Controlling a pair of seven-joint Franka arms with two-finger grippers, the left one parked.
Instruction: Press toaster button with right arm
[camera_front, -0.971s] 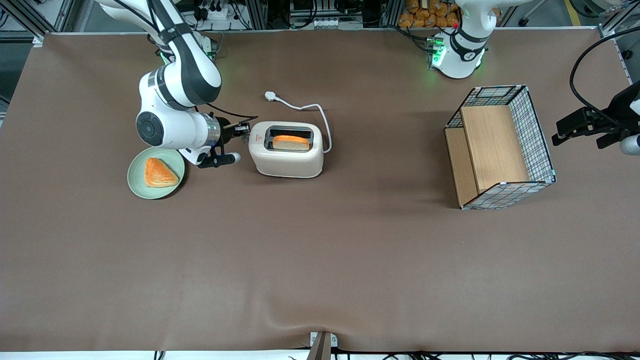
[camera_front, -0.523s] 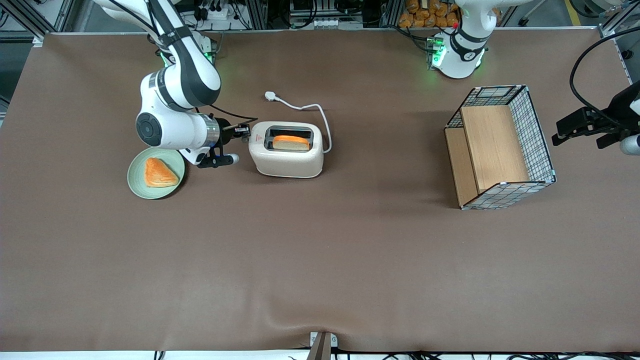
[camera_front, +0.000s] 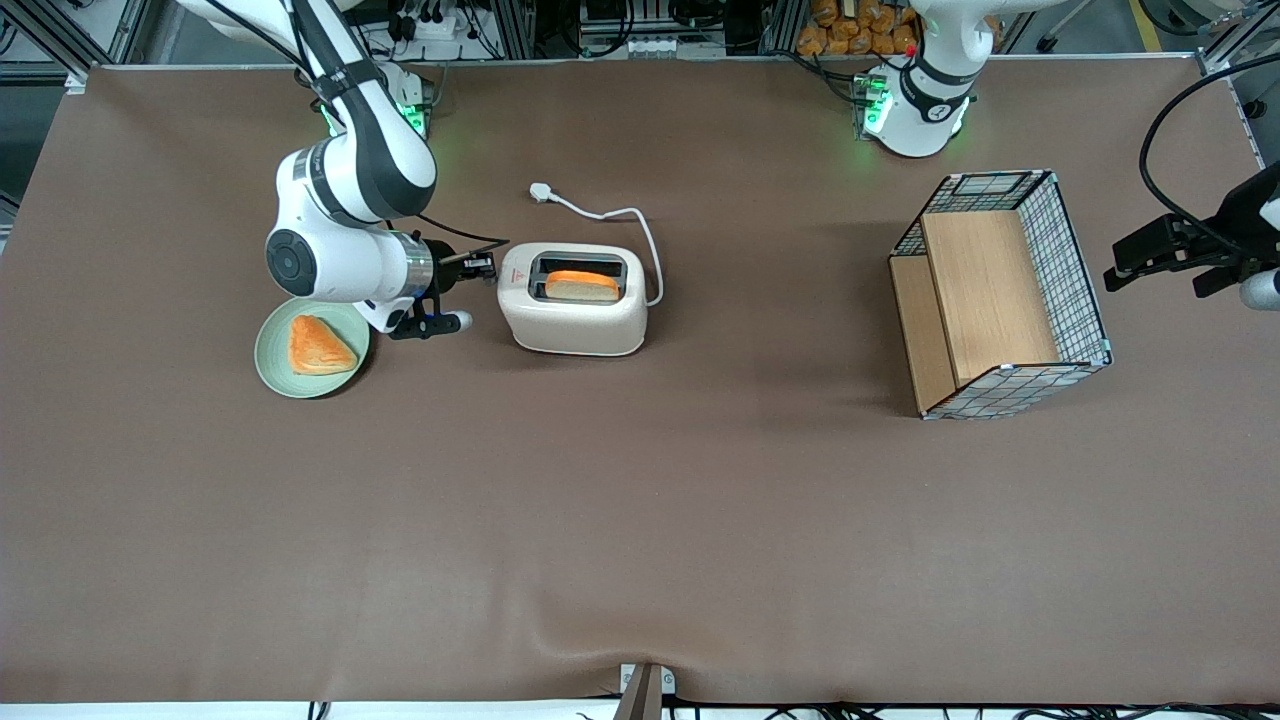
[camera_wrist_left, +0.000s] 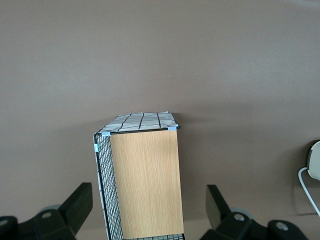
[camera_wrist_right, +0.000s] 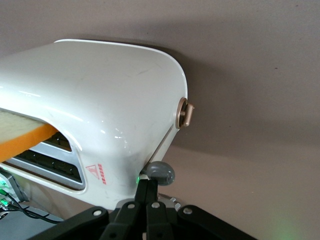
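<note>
The cream-white toaster (camera_front: 573, 300) stands on the brown table with a slice of bread (camera_front: 582, 286) in its dark slot. The right arm (camera_front: 345, 230) reaches steeply down toward the toaster's end that bears the red mark. Its black gripper (camera_front: 483, 266) is at that end, shut with nothing between the fingers. In the right wrist view the joined fingertips (camera_wrist_right: 150, 186) touch the small grey toaster button (camera_wrist_right: 160, 173), which sticks out of the toaster (camera_wrist_right: 100, 95) just beside the red triangle (camera_wrist_right: 93, 171). From the front the button is hidden by the gripper.
A tan round knob (camera_wrist_right: 185, 112) sits on the same end of the toaster. A green plate (camera_front: 275, 365) with a toast piece lies under the wrist. The white cord and plug (camera_front: 541, 191) trail farther from the camera. A wire basket with wooden boards (camera_front: 1000, 290) stands toward the parked arm's end.
The arm's elbow and wrist have shifted slightly toward the working arm's end, and the gripper has come down a little. The toaster and bread have not moved.
</note>
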